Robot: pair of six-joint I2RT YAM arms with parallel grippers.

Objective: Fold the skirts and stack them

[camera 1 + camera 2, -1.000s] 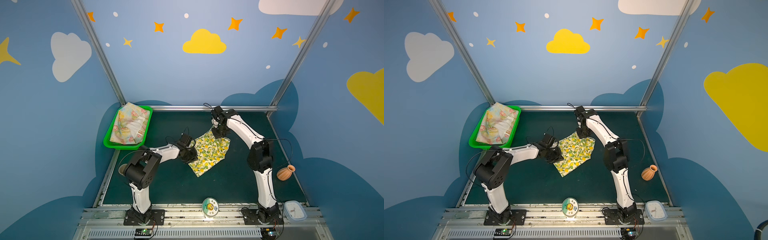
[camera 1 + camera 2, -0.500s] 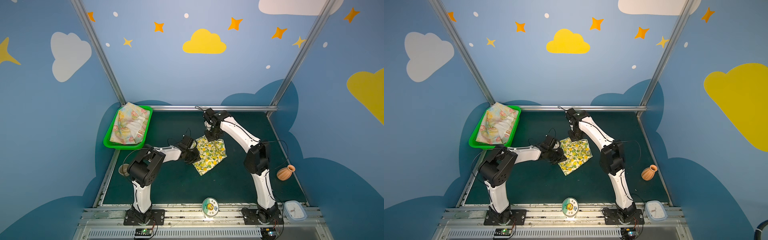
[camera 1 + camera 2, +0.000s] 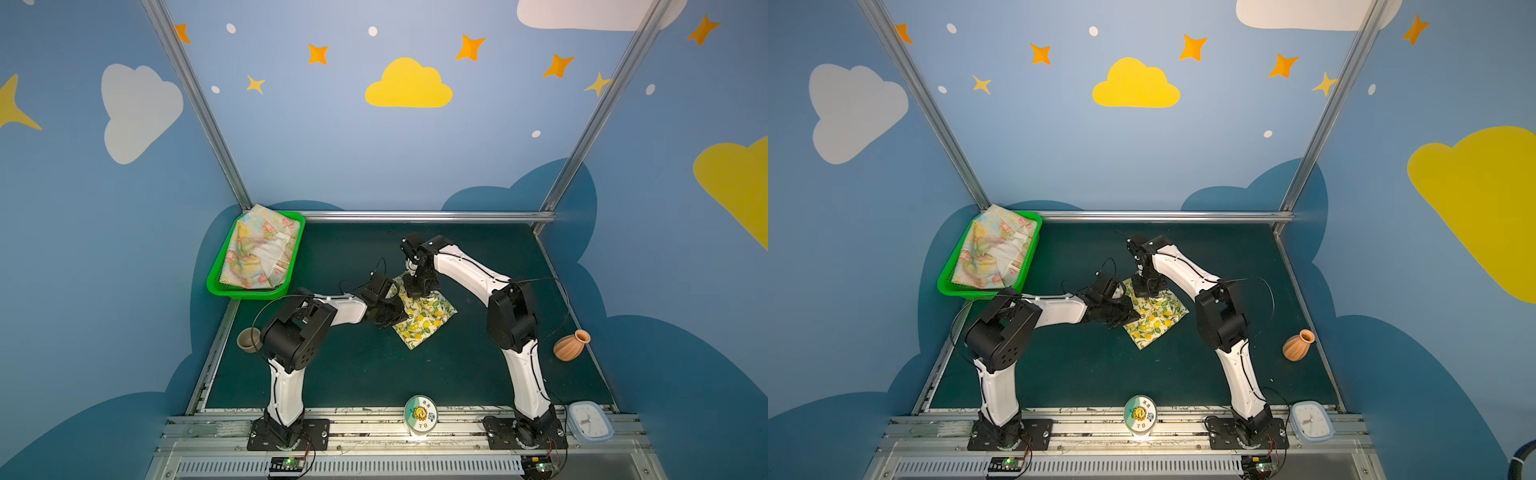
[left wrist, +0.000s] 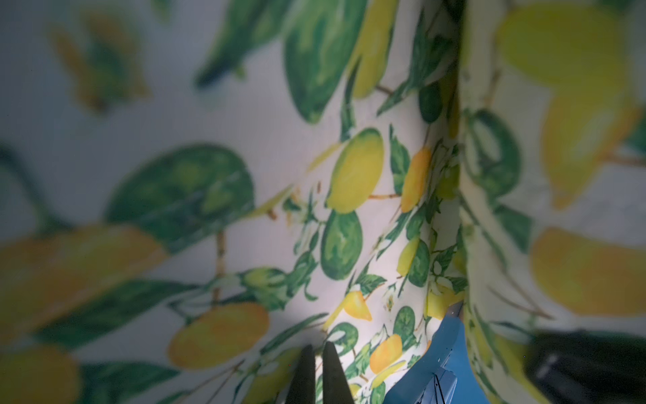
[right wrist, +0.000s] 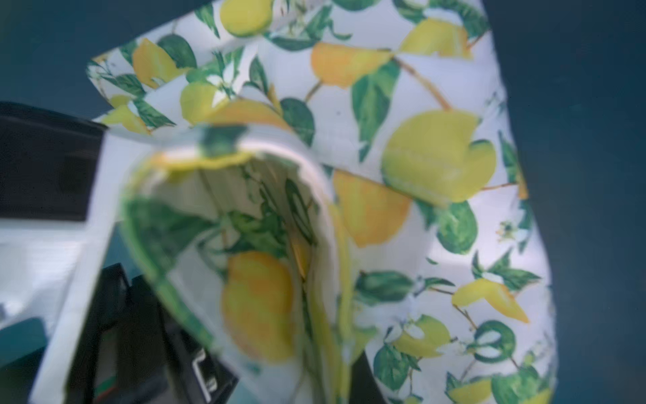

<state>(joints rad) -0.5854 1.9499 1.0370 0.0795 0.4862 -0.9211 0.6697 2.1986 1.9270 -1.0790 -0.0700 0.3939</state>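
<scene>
Operator: While folding the lemon skirt [image 3: 424,322] at mid-mat, watch for what?

Technician: Slippage first. Left gripper [image 4: 320,349]: clenched on the skirt's left edge. Right gripper [image 3: 419,289]: pinched shut on a raised fold at the far edge. Thin cloth, so liable to slide out if tugged apart, leaving the fold skewed.

Operator: Anything else?

Technician: Collision. Two wrists close together over one garment, so avoid crossing paths. Avoid dragging the lower layer across the mat [image 3: 353,374], or expect bunching.

Operator: Containers?

Technician: Green basket [image 3: 245,294], far left: holds the floral skirt [image 3: 257,249], loosely folded, one corner over the far rim. Small cup [image 3: 248,338], near left beside the left arm: appears empty. Clay vase [image 3: 571,345], right side: interior hidden.
</scene>
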